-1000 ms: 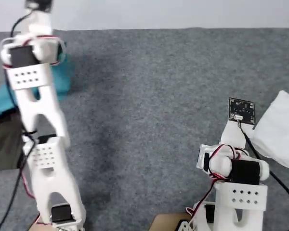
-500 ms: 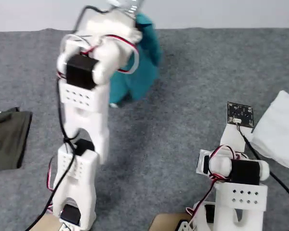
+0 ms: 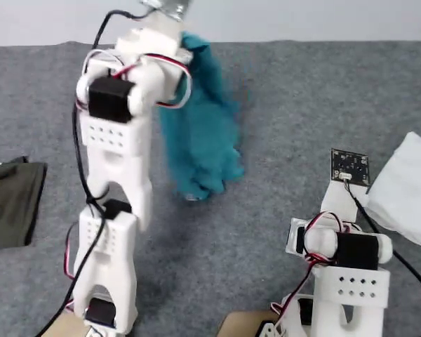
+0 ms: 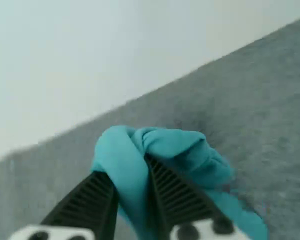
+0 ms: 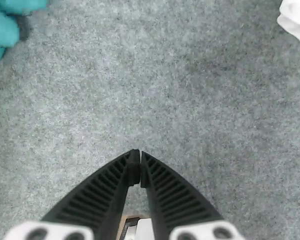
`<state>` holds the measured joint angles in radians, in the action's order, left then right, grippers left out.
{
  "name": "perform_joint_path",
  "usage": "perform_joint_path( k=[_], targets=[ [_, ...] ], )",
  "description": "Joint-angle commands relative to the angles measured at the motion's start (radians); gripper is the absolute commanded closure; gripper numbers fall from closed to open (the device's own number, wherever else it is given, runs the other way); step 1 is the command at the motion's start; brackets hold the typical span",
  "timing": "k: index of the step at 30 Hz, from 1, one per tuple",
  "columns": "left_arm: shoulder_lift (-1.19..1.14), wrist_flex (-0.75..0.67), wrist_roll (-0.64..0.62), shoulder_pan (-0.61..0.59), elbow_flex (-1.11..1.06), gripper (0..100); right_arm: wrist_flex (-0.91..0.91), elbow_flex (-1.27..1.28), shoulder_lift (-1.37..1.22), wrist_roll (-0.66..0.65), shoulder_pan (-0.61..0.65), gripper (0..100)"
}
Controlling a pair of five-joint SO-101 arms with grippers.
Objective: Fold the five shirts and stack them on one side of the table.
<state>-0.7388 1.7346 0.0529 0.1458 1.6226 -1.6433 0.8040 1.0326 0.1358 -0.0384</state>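
A teal shirt [image 3: 200, 133] hangs bunched from my left gripper [image 4: 132, 175], whose fingers are shut on its cloth high over the middle of the grey table; the shirt's lower end reaches down toward the cloth surface. In the right wrist view a corner of that teal shirt [image 5: 10, 22] shows off to one side. My right gripper [image 5: 136, 167] is shut with nothing in it, held low over bare grey felt at the front right. A dark olive shirt [image 3: 10, 200] lies folded at the left edge. A white shirt [image 3: 407, 189] lies at the right edge.
The grey felt table [image 3: 302, 98] has open room at the back right and centre. The left arm's white links [image 3: 112, 210] stand tall over the front left. A small bare circuit board [image 3: 350, 163] sits atop the right arm.
The left arm has swung from the far left toward the centre, lifting the teal shirt off the table and carrying it rightward; the shirt now hangs higher. The right arm stayed still.
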Motion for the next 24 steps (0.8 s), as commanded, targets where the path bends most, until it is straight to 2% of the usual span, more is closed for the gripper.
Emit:
perform_joint_path(
  k=[1,6,10,15,24],
  targets=[
    [-0.052,0.020,-0.089,-0.120,0.019,100,0.013,-0.012,0.018,0.003,0.008,99.0],
    [-0.138,0.021,-0.083,-0.204,-0.005,100,0.022,-0.011,0.018,0.002,0.008,99.0],
    [-0.147,0.021,0.046,-0.229,-0.007,100,0.022,-0.011,0.018,0.002,0.008,99.0],
    [-0.152,0.021,0.135,-0.264,-0.013,100,0.027,-0.011,0.018,0.002,0.008,99.0],
    [-0.144,0.021,0.367,-0.404,-0.197,99,0.028,-0.011,0.018,0.002,0.008,99.0]
  ],
)
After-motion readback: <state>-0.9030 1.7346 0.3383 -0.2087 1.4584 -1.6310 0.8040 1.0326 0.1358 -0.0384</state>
